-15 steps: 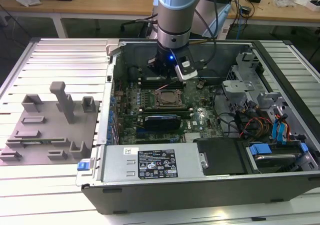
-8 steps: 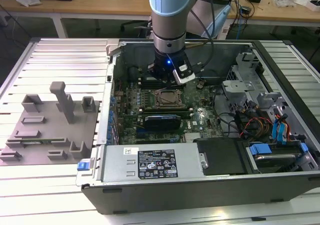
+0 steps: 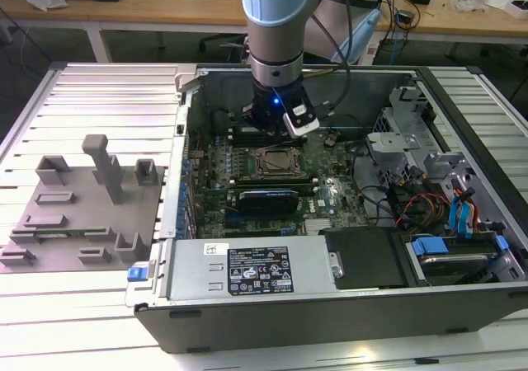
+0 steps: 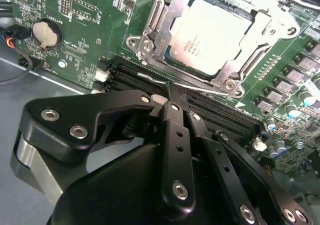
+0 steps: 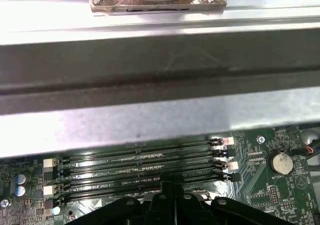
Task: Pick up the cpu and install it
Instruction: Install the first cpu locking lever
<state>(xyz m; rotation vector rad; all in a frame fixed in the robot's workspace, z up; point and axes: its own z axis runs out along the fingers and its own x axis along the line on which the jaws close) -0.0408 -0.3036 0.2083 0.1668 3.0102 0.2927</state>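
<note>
The cpu [image 4: 210, 35], a silvery square chip with a pale rim, lies flat inside the metal-framed socket [image 4: 150, 40] on the green motherboard [image 4: 90, 15]. My gripper [image 4: 170, 89] hovers just beside that socket, over the black memory slots [image 5: 140, 160], with its black fingers [image 4: 176, 130] pressed together and nothing between them. The tip is close to the thin wire lever [image 4: 150, 78] along the socket's edge; I cannot tell whether they touch. In the exterior view the gripper [image 3: 276, 125] reaches down into the open computer case [image 3: 330, 321], just behind the socket [image 3: 276, 162].
A power supply with a white label [image 3: 260, 272] fills the case's front. Drive cages [image 3: 404, 140] and cables [image 3: 429, 206] crowd the exterior view's right. A grey fixture plate [image 3: 82, 214] with upright posts lies outside the case on the exterior view's left. A coin battery [image 4: 45, 32] sits on the board.
</note>
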